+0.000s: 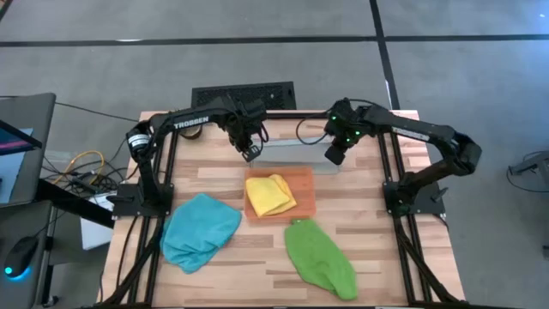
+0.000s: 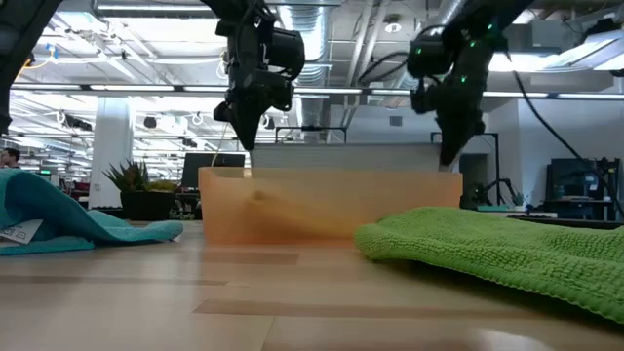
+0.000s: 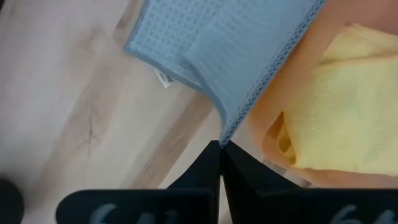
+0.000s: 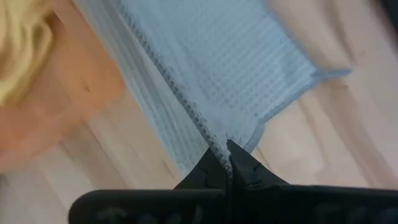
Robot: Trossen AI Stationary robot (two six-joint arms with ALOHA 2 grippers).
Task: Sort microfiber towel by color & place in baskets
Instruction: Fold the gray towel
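Note:
A pale grey-blue towel (image 1: 292, 155) spans between my two grippers just beyond the far rim of the orange tray (image 1: 305, 204). My left gripper (image 1: 250, 154) and my right gripper (image 1: 334, 157) are each shut on one end of it. A yellow towel (image 1: 269, 195) lies crumpled in the tray. A teal towel (image 1: 199, 230) lies on the table to the tray's near left, and a green towel (image 1: 319, 256) to its near right. In the low view the grey towel (image 2: 351, 156) shows as a pale band behind the tray wall (image 2: 322, 210). My left gripper pinches a stitched corner of the grey towel (image 3: 231, 127) between its two fingertips, coming from above. The towel runs away from the corner in a fold, and its far part with the label (image 3: 163, 77) lies on the table. My right gripper pinches the grey towel at a corner of its hemmed edge (image 4: 219, 144) between its two fingertips, from above. The cloth spreads away from the fingers down to the table beside the tray (image 4: 74, 93).
A black keyboard-like object (image 1: 244, 93) lies at the table's far edge. A small potted plant (image 2: 132, 180) stands behind the table at the left in the low view. Bare wood lies between the teal and green towels near the front edge.

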